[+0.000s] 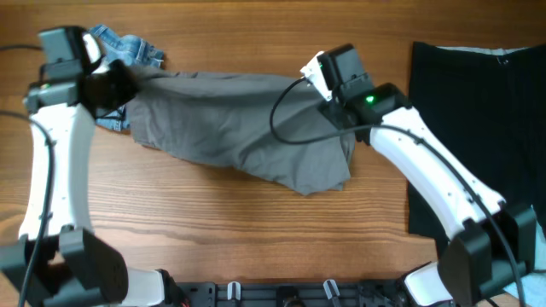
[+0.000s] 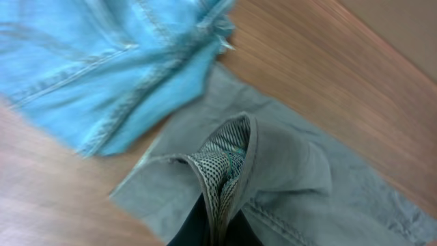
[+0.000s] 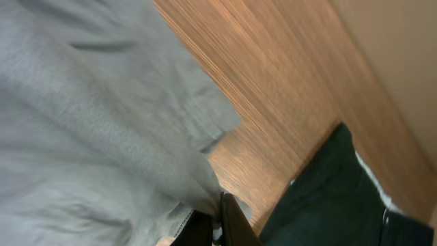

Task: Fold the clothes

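Note:
The grey shorts (image 1: 230, 124) hang stretched between my two grippers above the wooden table. My left gripper (image 1: 119, 85) is shut on the waistband at the left end; in the left wrist view the pale speckled lining (image 2: 222, 171) is pinched between the dark fingers (image 2: 217, 229). My right gripper (image 1: 334, 107) is shut on the other end of the shorts; in the right wrist view the grey cloth (image 3: 102, 123) is pinched between the dark fingers (image 3: 217, 225). The lower part of the shorts sags toward the table.
Small blue denim shorts (image 1: 128, 47) lie at the back left under my left gripper and also show in the left wrist view (image 2: 102, 61). A large black garment (image 1: 473, 128) lies at the right; it also shows in the right wrist view (image 3: 334, 198).

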`<action>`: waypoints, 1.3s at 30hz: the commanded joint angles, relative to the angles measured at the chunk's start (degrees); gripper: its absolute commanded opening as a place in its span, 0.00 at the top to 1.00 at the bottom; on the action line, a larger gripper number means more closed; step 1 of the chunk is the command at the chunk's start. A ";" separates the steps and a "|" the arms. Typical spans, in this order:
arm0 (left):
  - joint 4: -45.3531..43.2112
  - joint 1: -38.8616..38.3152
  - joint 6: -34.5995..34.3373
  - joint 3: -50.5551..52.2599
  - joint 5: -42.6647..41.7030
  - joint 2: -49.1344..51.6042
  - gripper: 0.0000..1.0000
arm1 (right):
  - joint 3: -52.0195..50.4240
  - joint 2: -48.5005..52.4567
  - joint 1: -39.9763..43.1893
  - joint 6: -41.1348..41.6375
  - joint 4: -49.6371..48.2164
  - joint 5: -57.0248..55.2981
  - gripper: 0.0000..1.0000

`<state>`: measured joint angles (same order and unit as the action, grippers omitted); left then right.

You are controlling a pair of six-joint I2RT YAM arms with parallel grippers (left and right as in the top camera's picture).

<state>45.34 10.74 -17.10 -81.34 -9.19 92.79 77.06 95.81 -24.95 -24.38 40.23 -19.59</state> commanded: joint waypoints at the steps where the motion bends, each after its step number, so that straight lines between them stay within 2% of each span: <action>1: -1.09 -2.49 -3.32 -0.66 4.26 2.78 0.96 | 0.83 1.51 2.69 -0.50 0.98 -2.91 0.96; 4: -0.57 -2.47 -3.39 -0.66 4.79 2.62 0.96 | 0.85 -0.59 2.67 0.15 2.86 -3.39 0.96; 8: 2.58 -0.46 -4.79 -0.87 4.57 -0.61 0.96 | 0.90 -6.86 1.55 5.70 5.97 -3.78 0.96; 11: 7.30 1.86 -3.56 -1.25 4.59 -5.14 0.96 | 0.90 -14.12 -0.59 6.62 11.15 0.46 0.96; 18: 17.05 7.26 0.46 -1.25 4.81 -18.27 0.96 | 0.90 -31.32 -12.04 6.99 19.52 13.84 0.96; 23: 20.83 7.54 2.38 -1.25 6.84 -23.54 0.96 | 0.90 -37.09 -19.52 13.05 22.69 17.53 0.96; 26: 21.27 7.54 2.38 -1.25 8.39 -24.22 0.96 | 0.83 -37.11 -20.28 14.08 23.89 17.35 0.96; 30: 19.63 7.52 2.32 -1.22 8.44 -22.73 0.96 | -0.09 -34.03 -20.13 14.03 22.80 9.46 0.96; 35: 15.74 7.37 1.25 -1.22 7.91 -17.14 0.96 | -0.68 -22.91 -18.93 13.84 21.92 -4.07 0.96; 39: 12.63 7.37 1.25 -1.22 4.52 -11.15 0.96 | -0.68 -12.66 -15.28 13.73 21.92 -7.96 0.96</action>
<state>60.53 17.96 -15.94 -81.67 -2.98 76.73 77.12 75.85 -43.20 -11.55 62.00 -18.96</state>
